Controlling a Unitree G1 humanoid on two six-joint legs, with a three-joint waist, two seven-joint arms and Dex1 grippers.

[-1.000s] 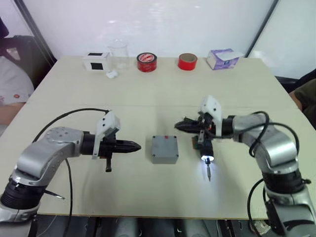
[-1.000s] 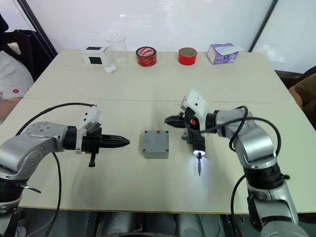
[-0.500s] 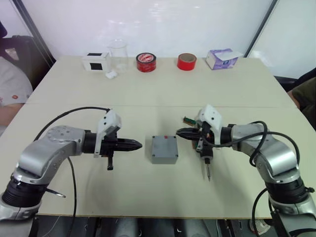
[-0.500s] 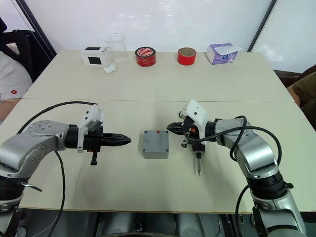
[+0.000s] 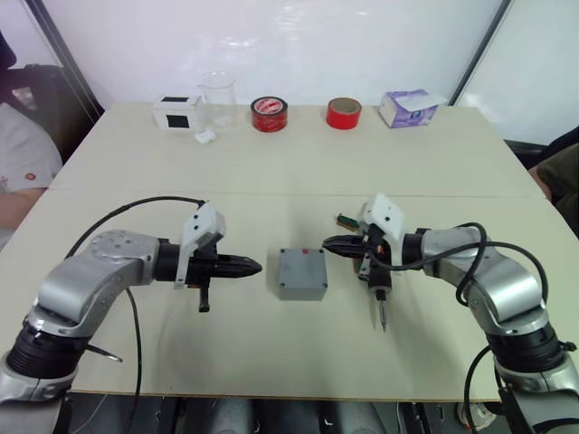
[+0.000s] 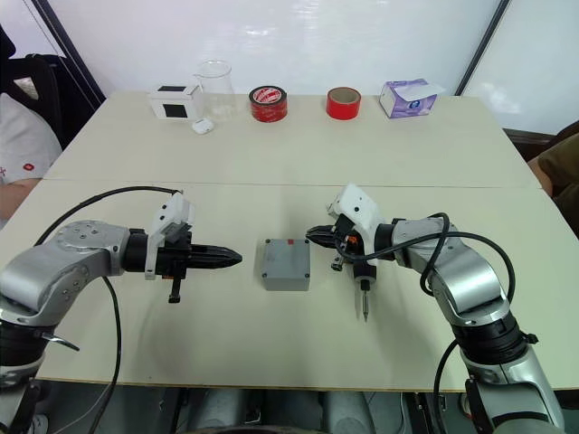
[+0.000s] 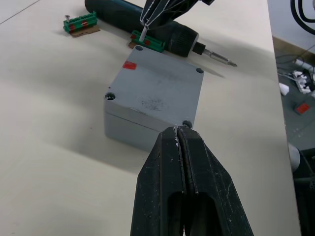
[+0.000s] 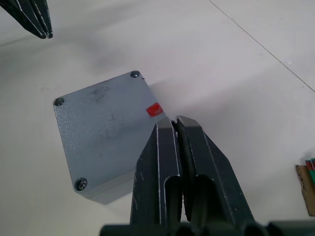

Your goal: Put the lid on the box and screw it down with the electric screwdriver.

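Observation:
The grey box [image 5: 301,273] stands at the table's middle with the lid [image 7: 157,88] seated on it, screws showing in its corners and a small red mark [image 8: 155,109] near one edge. My left gripper [image 5: 256,267] is shut and empty, pointing at the box from the left, a short gap away. From the right, my right gripper [image 5: 326,242] points at the box, shut with nothing between its fingers. The electric screwdriver [image 5: 377,282] lies on the table just under the right gripper, its bit toward the front edge and its light off.
Two green terminal blocks [image 7: 81,23] lie by the screwdriver. Along the far edge stand a white box with a black square [image 5: 175,112], a glass beaker [image 5: 217,95], two red tape rolls [image 5: 269,114], and a tissue pack [image 5: 407,107]. A person [image 5: 23,154] sits at far left.
The light at the screwdriver's tip has gone out and my right arm has sunk a little. The left gripper has edged slightly toward the box.

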